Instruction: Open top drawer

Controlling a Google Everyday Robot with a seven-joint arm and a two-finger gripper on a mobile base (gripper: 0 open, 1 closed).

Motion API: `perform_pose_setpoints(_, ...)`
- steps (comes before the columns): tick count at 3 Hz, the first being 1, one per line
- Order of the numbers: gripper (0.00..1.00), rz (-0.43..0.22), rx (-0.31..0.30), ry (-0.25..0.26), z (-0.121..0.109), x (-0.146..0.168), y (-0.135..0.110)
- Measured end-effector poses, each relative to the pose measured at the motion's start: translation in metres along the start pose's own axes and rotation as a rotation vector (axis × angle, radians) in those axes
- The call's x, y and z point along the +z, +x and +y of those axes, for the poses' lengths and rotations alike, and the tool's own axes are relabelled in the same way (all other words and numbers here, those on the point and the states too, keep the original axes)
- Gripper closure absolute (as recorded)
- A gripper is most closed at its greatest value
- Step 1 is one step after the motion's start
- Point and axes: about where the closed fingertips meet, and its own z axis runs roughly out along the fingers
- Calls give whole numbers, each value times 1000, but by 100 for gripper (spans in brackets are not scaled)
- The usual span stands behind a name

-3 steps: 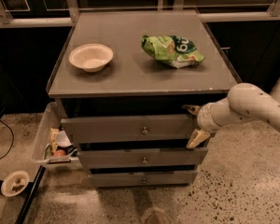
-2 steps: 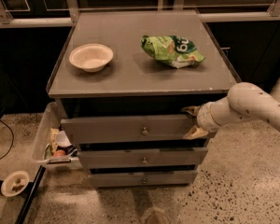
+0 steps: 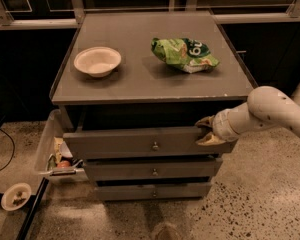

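The top drawer (image 3: 140,143) is the widest grey front, just under the cabinet top, with a small brass knob (image 3: 155,146) at its centre. It stands slightly out from the cabinet, with a dark gap above it. My gripper (image 3: 206,131) reaches in from the right on a white arm (image 3: 265,111) and sits at the drawer front's right end. One finger is over the front's top edge and the other lies against its face, closed on the panel. The drawer's inside is hidden.
Two narrower drawer fronts (image 3: 152,170) lie below. A white bowl (image 3: 97,60) and a green chip bag (image 3: 184,53) sit on the cabinet top (image 3: 140,84). A bin of clutter (image 3: 57,159) and a small bowl (image 3: 16,196) are on the floor at left.
The gripper's lower finger has moved up toward the upper one, closing on the right end of the top drawer's front. The drawer has slid out a little.
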Motion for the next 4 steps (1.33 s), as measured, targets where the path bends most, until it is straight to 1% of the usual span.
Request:
perform_pose_setpoints(1, 87, 1, 1, -14, 9, -10, -1)
perform_pose_setpoints(3, 39, 1, 1, -14, 9, -9, -1)
perform_pose_setpoints(4, 16, -16, 1, -32, 15, -9, -2)
